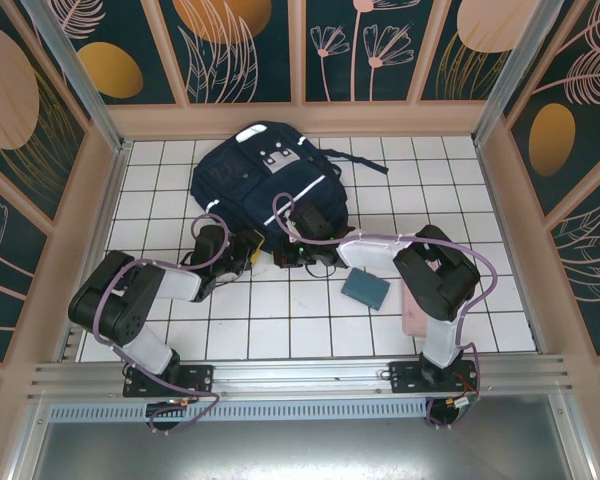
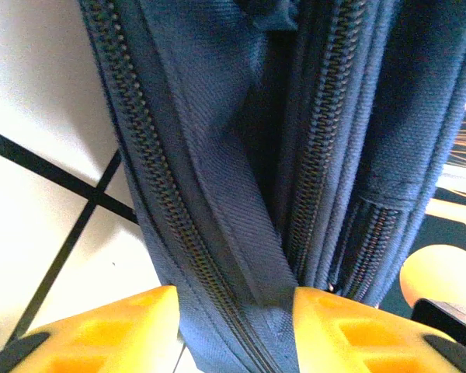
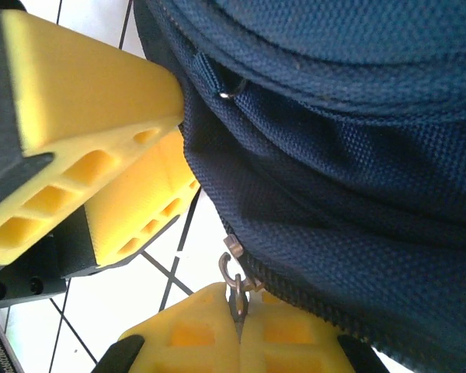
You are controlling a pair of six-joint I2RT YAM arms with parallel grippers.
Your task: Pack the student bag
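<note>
Opening the bag point(image 1: 265, 175) looks like the step in hand. The right claw point(image 3: 239, 311) is pinching the metal zip pull point(image 3: 234, 273) between closed fingers, while the left claw point(image 2: 233, 318) is clamping a fold of fabric beside the zip track, seemingly bracing it. The bag is lying toward the far side of the tiled table point(image 1: 280, 320), its near edge meeting both claws. Next, the right claw is probably going to need a steady drag along the track, with the blue book point(image 1: 365, 288) waiting just beside.
</note>
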